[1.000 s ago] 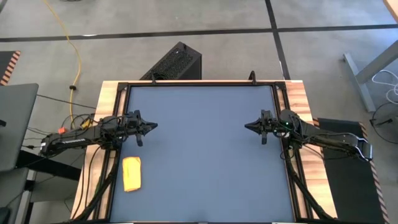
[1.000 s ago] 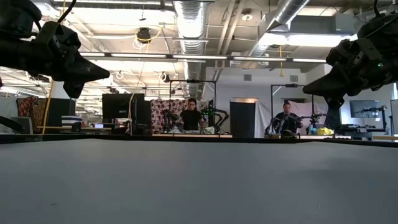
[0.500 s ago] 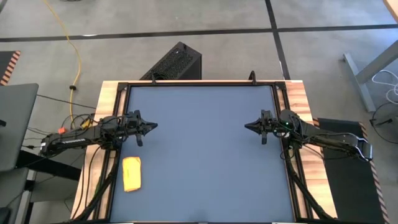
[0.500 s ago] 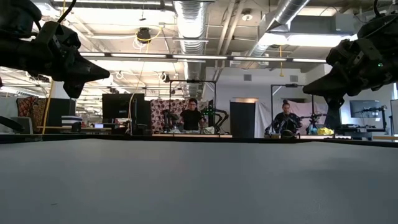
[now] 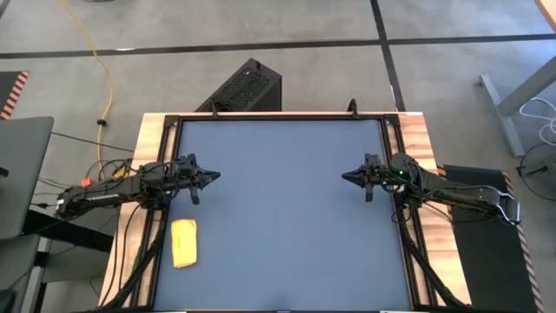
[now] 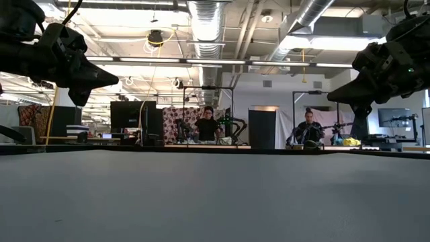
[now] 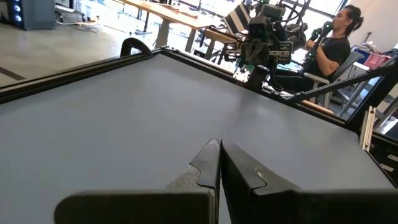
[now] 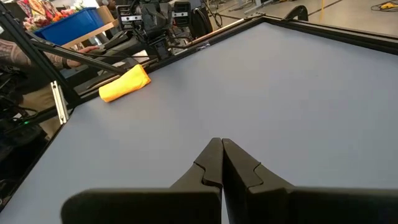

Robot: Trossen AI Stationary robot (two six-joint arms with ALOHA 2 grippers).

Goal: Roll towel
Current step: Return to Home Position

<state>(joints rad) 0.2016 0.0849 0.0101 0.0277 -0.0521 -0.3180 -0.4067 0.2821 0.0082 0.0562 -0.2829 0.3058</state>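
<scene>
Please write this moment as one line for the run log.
towel: rolled, on table near left edge | left gripper: fingers shut, empty, raised | right gripper: fingers shut, empty, raised

open robotics lab: exposed ceiling ducts (image 6: 208, 17), workbenches (image 7: 163, 9), other robot rigs (image 6: 232, 128)

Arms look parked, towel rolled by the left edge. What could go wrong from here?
The rolled towel lies free near the left rim of the table; it might loosen or be nudged off. The left gripper, shut, hangs not far from it, so a stray move of that arm could brush the roll. The right gripper, shut, is far off.
</scene>
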